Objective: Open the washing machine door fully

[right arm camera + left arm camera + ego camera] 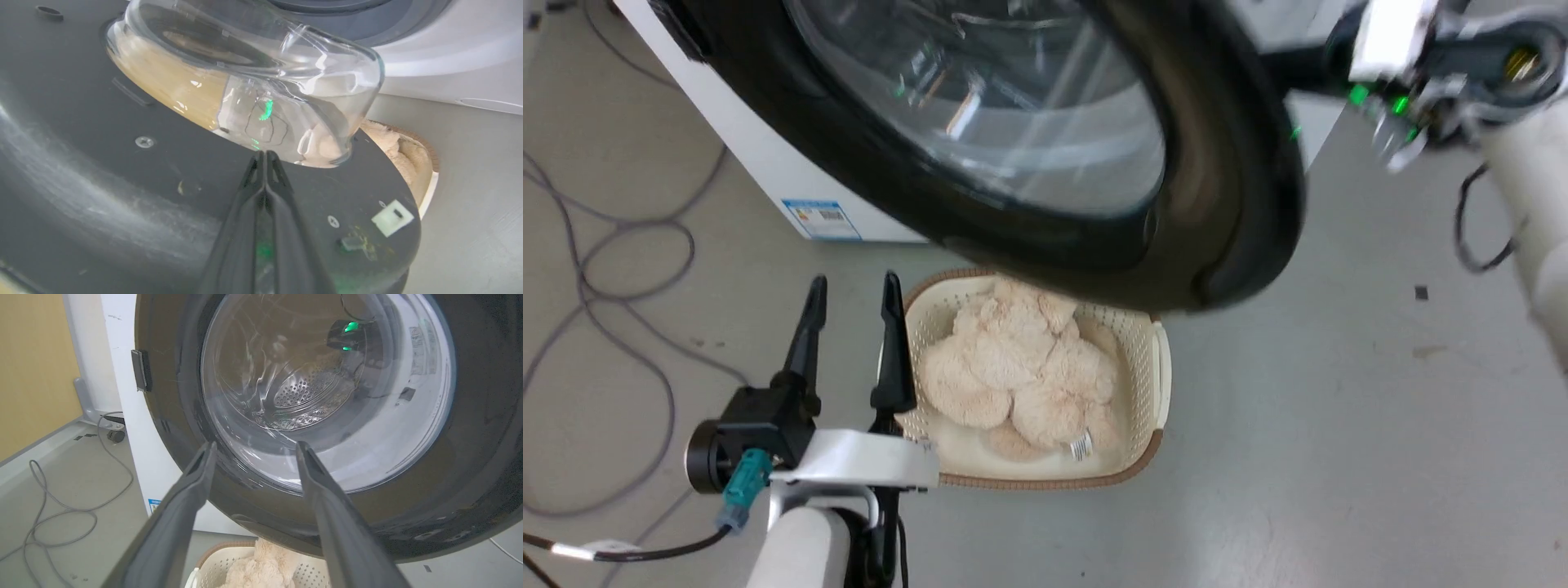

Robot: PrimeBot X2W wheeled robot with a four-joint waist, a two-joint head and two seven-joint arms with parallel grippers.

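Note:
The washing machine door [1217,163] stands swung out from the white washing machine [760,155], its glossy black ring and glass above a basket. My right gripper [265,154] is shut with nothing in it, its tips on the door's matte inner face [102,183] just below the bulging glass bowl [245,69]. In the head view the right wrist [1413,73] reaches behind the door's far edge. My left gripper [855,282] is open and empty, low in front of the door. Its fingers [196,477] point at the outer ring [482,437], apart from it. The steel drum [302,392] shows through the glass.
A cream laundry basket [1160,367] holding a beige plush bundle [1021,367] sits on the floor under the door, right beside my left gripper. Grey cables [605,269] loop on the floor at the left. Bare grey floor [1339,425] lies to the right.

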